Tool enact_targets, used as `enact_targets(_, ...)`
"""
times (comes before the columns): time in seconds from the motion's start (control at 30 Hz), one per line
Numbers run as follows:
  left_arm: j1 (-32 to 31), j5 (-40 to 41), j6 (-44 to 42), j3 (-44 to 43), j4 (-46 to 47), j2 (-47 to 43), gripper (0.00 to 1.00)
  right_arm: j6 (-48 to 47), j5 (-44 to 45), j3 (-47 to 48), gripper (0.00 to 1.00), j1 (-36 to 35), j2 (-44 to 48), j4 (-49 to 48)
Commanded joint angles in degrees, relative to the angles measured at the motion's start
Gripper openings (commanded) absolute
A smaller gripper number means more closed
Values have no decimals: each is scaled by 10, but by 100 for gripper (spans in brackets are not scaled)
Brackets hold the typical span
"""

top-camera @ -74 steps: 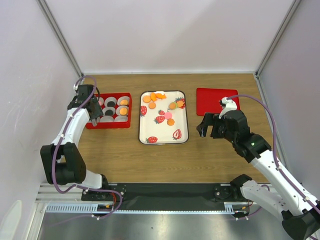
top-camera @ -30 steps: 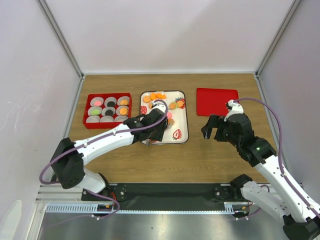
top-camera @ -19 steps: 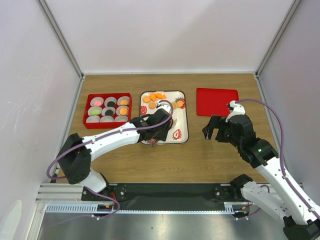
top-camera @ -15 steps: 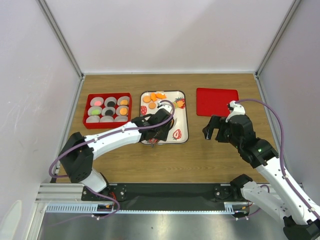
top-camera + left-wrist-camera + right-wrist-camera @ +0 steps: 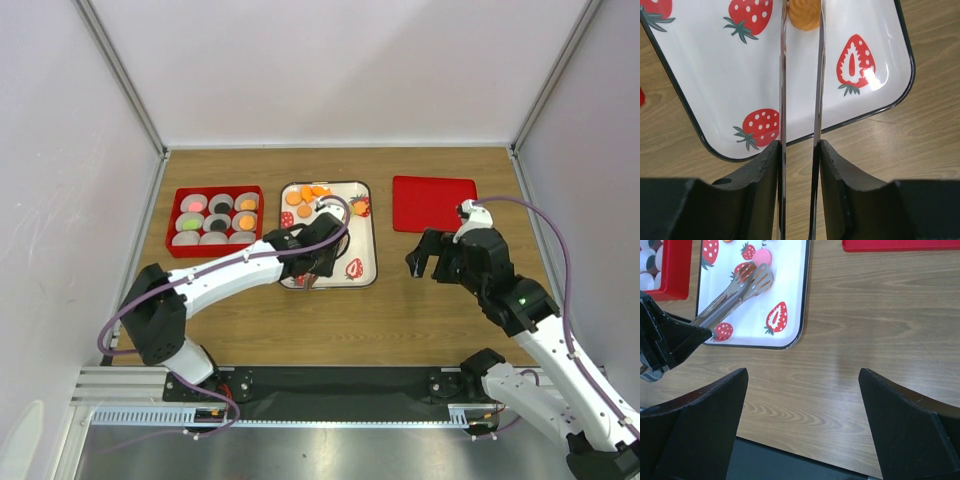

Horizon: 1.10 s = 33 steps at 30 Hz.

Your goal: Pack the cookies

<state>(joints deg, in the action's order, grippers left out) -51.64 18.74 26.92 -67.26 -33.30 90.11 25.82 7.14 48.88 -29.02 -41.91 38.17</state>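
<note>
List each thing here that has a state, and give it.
left hand: shut on the tongs
tongs: tips either side of an orange cookie
right hand: open, empty
red box: uncovered, partly filled
red lid: off the box, lying flat

The right tool [image 5: 802, 372] hangs over bare worktop [image 5: 840, 365], its fingers [image 5: 700, 425] spread wide with nothing between them. Ahead and to its left lies a strawberry-print tray [image 5: 801, 315]. There the left tool [image 5: 687, 335] clamps tongs [image 5: 730, 295], whose slotted tips sit around an orange cookie [image 5: 754, 279], just beside a pink cookie [image 5: 761, 256]. Far ahead left is a red box [image 5: 675, 265], and far ahead right a red panel [image 5: 900, 245].
</note>
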Motion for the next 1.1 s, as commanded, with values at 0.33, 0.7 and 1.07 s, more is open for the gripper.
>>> enact_targets(0.33,3,23,-27,-52,-56,-105,40,-14,43,123,100,4,-84,20)
enact_targets(0.7,49,38,31,-138,-208,-143,40,37,-52,177,100,27,-169,74)
enact_targets(1.07,113,60,56,-120,-269,-201,41,19,-102,120,100,28,-187,66)
